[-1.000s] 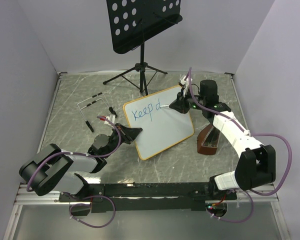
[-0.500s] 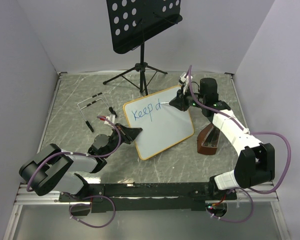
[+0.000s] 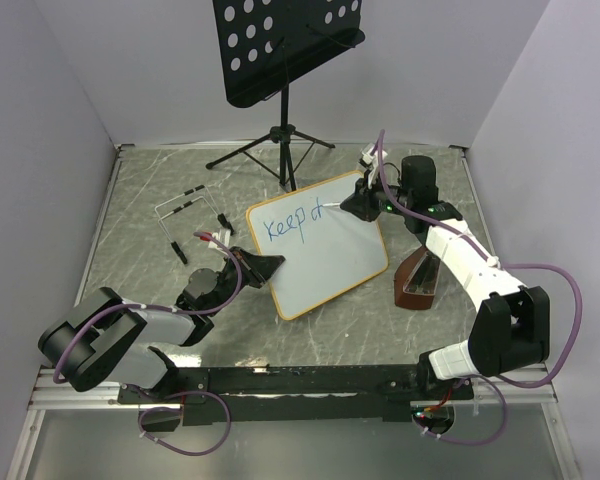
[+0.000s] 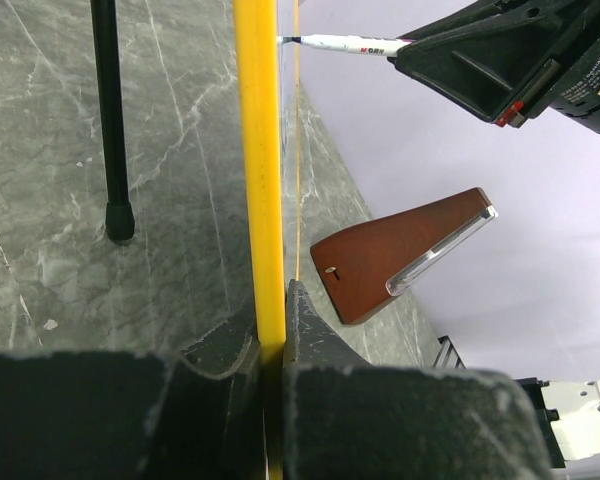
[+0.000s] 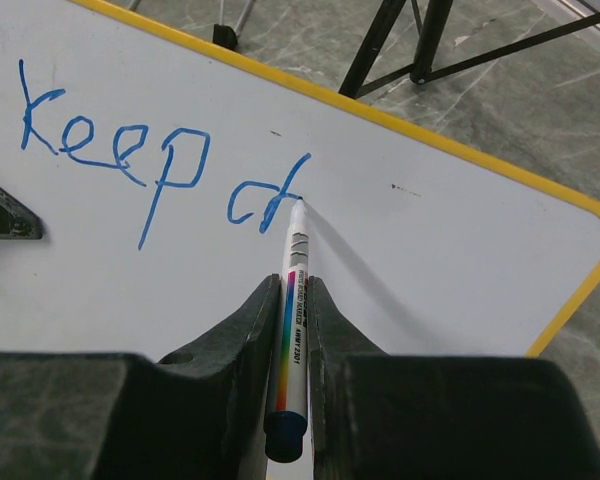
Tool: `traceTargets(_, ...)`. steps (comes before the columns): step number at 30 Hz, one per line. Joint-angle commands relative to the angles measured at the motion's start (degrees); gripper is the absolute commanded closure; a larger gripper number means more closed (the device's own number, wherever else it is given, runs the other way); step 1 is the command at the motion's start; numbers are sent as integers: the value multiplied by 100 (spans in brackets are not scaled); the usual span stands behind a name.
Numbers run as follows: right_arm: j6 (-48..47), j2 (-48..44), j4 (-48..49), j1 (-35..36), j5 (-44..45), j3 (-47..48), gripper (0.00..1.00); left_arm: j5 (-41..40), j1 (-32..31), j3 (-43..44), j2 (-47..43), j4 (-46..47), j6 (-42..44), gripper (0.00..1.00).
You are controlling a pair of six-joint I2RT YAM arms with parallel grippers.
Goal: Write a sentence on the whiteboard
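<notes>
The whiteboard [image 3: 325, 255] with its light-orange frame lies tilted mid-table. My left gripper [image 3: 265, 268] is shut on its left frame edge [image 4: 260, 200]. My right gripper [image 3: 352, 207] is shut on a white marker [image 5: 293, 330] whose tip touches the board. Blue lettering [image 5: 155, 160] reads "Keep" followed by a "d"; it also shows in the top view [image 3: 288, 226]. The board shows edge-on in the left wrist view [image 4: 345, 44].
A black perforated music stand [image 3: 285, 45] on a tripod stands behind the board. A brown wedge-shaped metronome [image 3: 417, 280] sits right of the board. A wire rack [image 3: 185, 205] and small black clips [image 3: 178, 248] lie at the left.
My right gripper has moved the marker a little up and to the right, adding a stroke to the "d". The left gripper and board have not moved.
</notes>
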Motion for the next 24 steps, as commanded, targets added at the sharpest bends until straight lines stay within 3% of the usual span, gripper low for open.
traceTargets(1, -184, -55, -80, -43, -73, 107, 100, 204, 8, -47, -1, 287, 416, 99)
traceTargets(24, -395, -416, -441, -51, -38, -209, 100, 204, 17, -56, 25, 287, 425, 99)
